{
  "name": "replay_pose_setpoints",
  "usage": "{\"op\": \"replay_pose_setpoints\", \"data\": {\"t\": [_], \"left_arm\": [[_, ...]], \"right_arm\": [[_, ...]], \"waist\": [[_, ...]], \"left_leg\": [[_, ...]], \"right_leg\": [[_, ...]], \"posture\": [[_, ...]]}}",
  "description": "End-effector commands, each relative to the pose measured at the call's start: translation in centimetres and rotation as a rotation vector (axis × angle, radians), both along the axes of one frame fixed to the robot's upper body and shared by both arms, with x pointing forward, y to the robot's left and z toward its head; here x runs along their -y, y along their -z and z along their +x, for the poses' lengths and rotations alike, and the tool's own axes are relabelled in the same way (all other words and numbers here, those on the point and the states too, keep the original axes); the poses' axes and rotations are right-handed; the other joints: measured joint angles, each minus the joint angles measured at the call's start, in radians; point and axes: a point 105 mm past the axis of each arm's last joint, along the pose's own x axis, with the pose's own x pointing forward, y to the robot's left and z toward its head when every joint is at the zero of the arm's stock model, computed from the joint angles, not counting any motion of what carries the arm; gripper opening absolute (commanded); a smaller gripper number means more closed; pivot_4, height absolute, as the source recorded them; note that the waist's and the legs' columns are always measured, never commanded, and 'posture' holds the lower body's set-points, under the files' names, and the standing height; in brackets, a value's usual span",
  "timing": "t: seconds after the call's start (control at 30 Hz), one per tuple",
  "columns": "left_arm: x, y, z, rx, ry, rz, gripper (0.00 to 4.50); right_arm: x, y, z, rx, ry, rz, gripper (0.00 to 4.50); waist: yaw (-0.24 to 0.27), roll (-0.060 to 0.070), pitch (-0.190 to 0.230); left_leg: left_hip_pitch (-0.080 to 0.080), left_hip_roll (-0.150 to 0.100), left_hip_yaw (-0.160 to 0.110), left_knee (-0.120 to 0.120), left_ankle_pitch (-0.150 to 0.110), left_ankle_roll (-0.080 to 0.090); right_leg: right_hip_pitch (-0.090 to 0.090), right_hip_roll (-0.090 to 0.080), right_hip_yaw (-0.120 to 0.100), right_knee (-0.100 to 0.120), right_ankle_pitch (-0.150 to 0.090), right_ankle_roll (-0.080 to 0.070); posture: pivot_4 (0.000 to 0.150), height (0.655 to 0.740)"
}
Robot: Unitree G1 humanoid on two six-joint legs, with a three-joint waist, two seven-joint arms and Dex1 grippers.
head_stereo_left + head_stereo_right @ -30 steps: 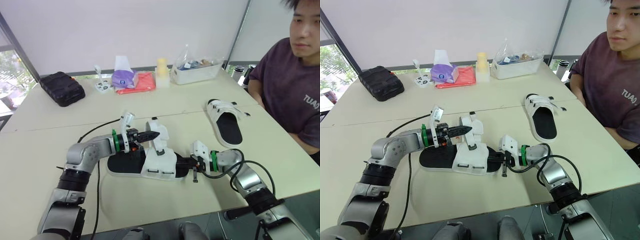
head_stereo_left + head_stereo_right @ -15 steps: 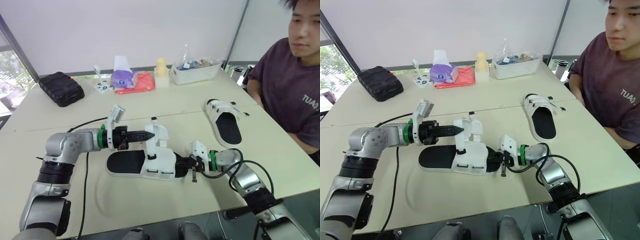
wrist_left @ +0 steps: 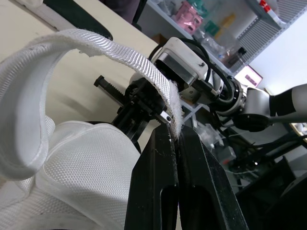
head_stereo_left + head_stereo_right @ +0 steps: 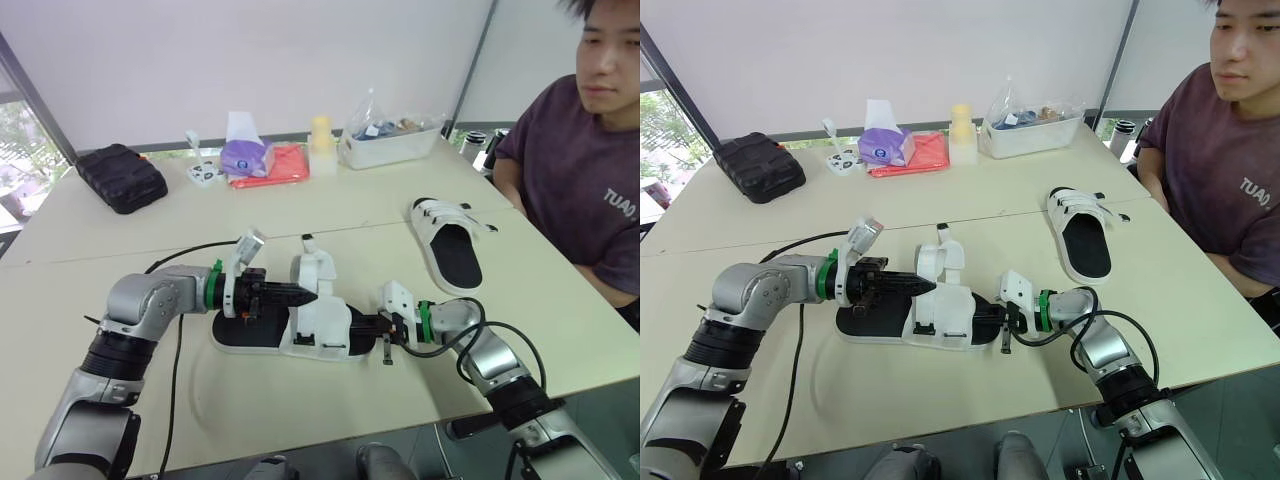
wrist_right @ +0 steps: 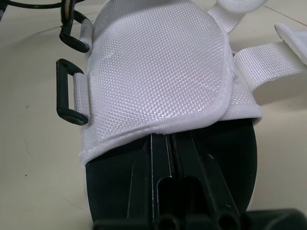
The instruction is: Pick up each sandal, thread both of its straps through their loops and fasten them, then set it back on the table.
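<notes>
Right wrist view first: the right gripper (image 5: 163, 139) has its fingers pressed nearly together at the 3 o'clock end of the near sandal (image 4: 300, 330), tips tucked under the white mesh upper. We read that as a clamp on the sandal.

The sandal lies toward 6 o'clock on the table (image 4: 330, 400). It has a black footbed and a white woven upper. Two black loops (image 5: 67, 98) hang empty on one side.

The left gripper (image 3: 175, 132) comes in from 9 o'clock and pinches the tip of a white strap (image 3: 96, 43), which arcs up over the upper, unthreaded.

Risks as we see them:
- The pinch is right at the strap's edge — a small tug could slip it out.
- The strap is stiff and curled, so it may miss the loop or fold over.
- Pulling hard could drag the sandal out of the right clamp.

The far sandal (image 4: 455, 245) is at 2 o'clock with its straps open, near a seated person (image 4: 590, 170). A black case (image 4: 123, 177) sits at 10 o'clock and a clear bin (image 4: 392, 145) at 1 o'clock.
</notes>
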Motion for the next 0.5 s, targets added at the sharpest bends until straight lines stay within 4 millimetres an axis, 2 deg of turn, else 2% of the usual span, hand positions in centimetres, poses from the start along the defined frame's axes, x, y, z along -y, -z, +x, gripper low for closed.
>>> {"op": "replay_pose_setpoints", "data": {"t": [0.03,0.5], "left_arm": [[-0.4,-0.3,0.0,0.031,0.002,0.006,0.03],[0.1,0.8,-0.4,0.085,0.027,0.036,0.03]], "right_arm": [[0.8,3.3,-0.5,-0.102,0.042,-0.100,0.00],[0.7,3.3,-0.5,-0.102,0.046,-0.095,0.00]], "waist": [[0.000,0.000,0.000],[0.000,0.000,0.000]], "left_leg": [[0.000,0.000,0.000,0.000,0.000,0.000],[0.000,0.000,0.000,0.000,0.000,0.000]], "right_leg": [[0.000,0.000,0.000,0.000,0.000,0.000],[0.000,0.000,0.000,0.000,0.000,0.000]], "posture": [[0.150,0.7400],[0.150,0.7400]]}}
